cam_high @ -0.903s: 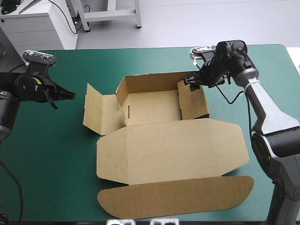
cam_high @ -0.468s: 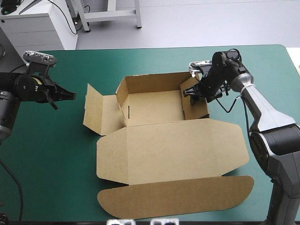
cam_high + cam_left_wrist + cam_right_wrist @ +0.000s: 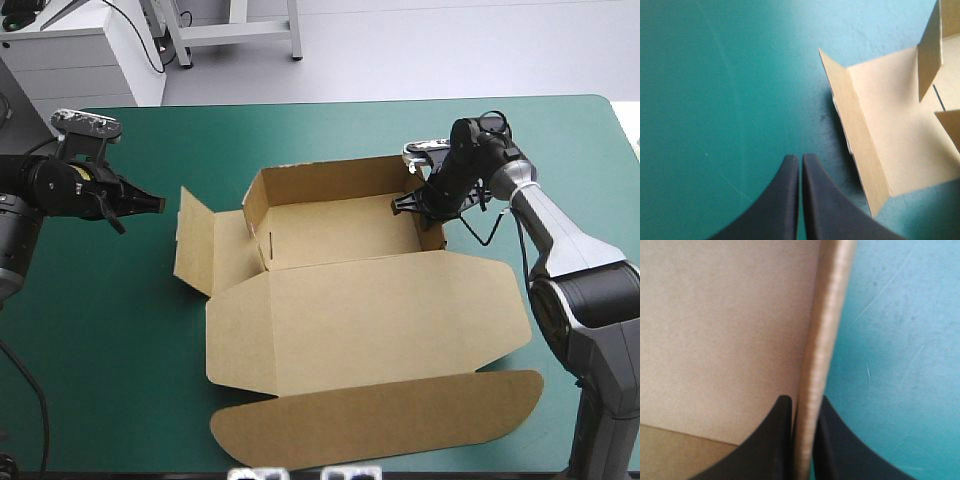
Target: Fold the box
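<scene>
Right gripper (image 3: pixel 412 203): black fingers all but together, clamped on the top edge of the right wall (image 3: pixel 437 236) of the box (image 3: pixel 330 228), one finger inside the tray and one outside.

Left gripper (image 3: pixel 150 203): fingers together in a point, holding nothing, above the bare counter (image 3: pixel 120 350) and well apart from the box, aimed toward it.

Box: brown, mid-counter. The back and right walls stand upright. The left flap (image 3: pixel 194 240) leans outward, half raised. The lid (image 3: pixel 370 320) lies flat toward the near edge, its rounded tongue beyond it.

Step in hand (judgement): setting the right wall upright and seating it.

Next move (judgement): the wall needs to be seated firmly enough to stay up once let go. After that the left flap wants the same treatment, and the left gripper is well placed for it.

Right wrist view only: right gripper (image 3: pixel 802 401) straddles the board edge (image 3: pixel 827 315), with the box's inner face on one side and the teal-green counter (image 3: pixel 900 340) on the other. This grip is too small to read from the high view.

Left wrist view only: left gripper (image 3: pixel 800 159) shows no gap between its fingers, and the left flap (image 3: pixel 860 145) stands on edge just ahead and to one side.

High view only: the whole layout, and how far apart the two arms are.
</scene>
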